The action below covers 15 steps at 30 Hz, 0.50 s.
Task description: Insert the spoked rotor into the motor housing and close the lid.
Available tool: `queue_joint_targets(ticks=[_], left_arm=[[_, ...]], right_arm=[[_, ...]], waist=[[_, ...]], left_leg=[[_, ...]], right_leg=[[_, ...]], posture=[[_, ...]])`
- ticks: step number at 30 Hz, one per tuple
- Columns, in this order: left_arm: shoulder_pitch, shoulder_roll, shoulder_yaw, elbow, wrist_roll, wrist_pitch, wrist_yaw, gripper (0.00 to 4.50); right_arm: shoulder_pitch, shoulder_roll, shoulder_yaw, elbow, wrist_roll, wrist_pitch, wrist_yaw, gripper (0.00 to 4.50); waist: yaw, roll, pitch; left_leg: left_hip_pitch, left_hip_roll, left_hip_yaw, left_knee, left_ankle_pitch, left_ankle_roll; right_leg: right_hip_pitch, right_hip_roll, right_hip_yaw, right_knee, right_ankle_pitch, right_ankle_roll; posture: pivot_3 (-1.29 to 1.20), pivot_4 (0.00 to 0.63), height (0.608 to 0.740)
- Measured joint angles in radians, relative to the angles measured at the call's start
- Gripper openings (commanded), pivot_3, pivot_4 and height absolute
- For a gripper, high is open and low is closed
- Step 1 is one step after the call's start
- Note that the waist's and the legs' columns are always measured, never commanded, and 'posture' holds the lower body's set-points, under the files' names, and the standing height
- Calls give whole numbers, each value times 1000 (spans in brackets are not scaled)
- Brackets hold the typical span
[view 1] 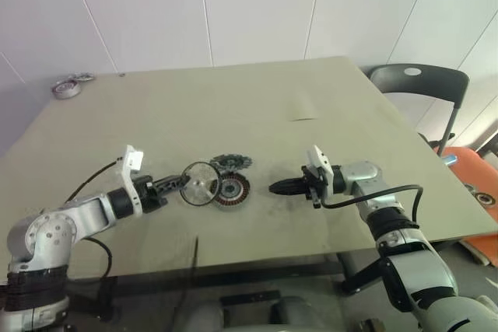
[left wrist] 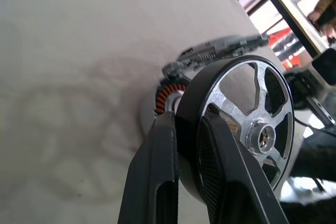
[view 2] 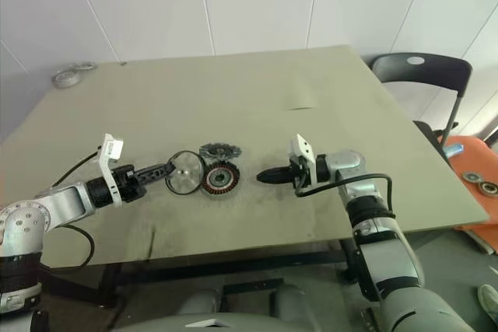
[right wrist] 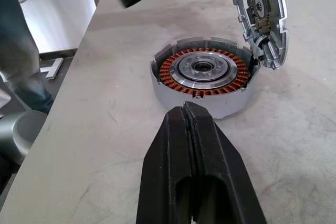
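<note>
At the far left corner of the table (view 1: 327,91) lies a roll of tape (view 1: 67,89) with a small ring-shaped part just beside it.

Nearer the front, the left end effector (view 1: 173,185) reaches in from the left. Its two black fingers (left wrist: 157,182) are clamped on the dark rim of the spoked rotor (view 1: 200,183), one finger on each side of the rim. The rotor is held up off the table, tilted on edge, just left of the motor housing (view 1: 233,189) and partly overlapping it in the head views. In the left wrist view its silver spokes and small hub face outward, with the copper windings of the housing visible just behind it.

The motor housing sits flat on the table near the middle of the front half, its ring of orange-brown windings around a silver centre open to the top. Its lid (right wrist: 261,17), a grey toothed disc, stands raised at the far edge of the housing, touching its rim and showing gears on its inner face.

To the right of the housing, well apart from it, the right end effector (view 1: 278,187) points left toward it, above the table. Its fingers are pressed together with nothing between them.

Past the table's right edge stand a dark chair (view 1: 420,87) and an orange object (view 1: 471,176).
</note>
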Motion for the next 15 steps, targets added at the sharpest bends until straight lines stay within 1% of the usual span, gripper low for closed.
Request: queue_joint_targets(ticks=[5, 11, 15], left_arm=[[-74, 13, -87, 79, 32, 52, -52, 431], [-202, 12, -193, 256, 151, 40, -111, 431], [-260, 8, -236, 357, 231, 19, -156, 431]], right_arm=[[8, 0, 0, -6, 0, 0, -6, 0], [36, -3, 0, -25, 0, 2, -14, 0], [53, -9, -1, -47, 1, 3, -22, 0]], waist=[[0, 0, 0], [1, 0, 0], [-1, 0, 0]], left_leg=[[0, 0, 0, 0, 0, 0], [0, 0, 0, 0, 0, 0], [-1, 0, 0, 0, 0, 0]], right_leg=[[0, 0, 0, 0, 0, 0], [0, 0, 0, 0, 0, 0], [-1, 0, 0, 0, 0, 1]], posture=[[0, 0, 740], [0, 0, 740], [0, 0, 740]])
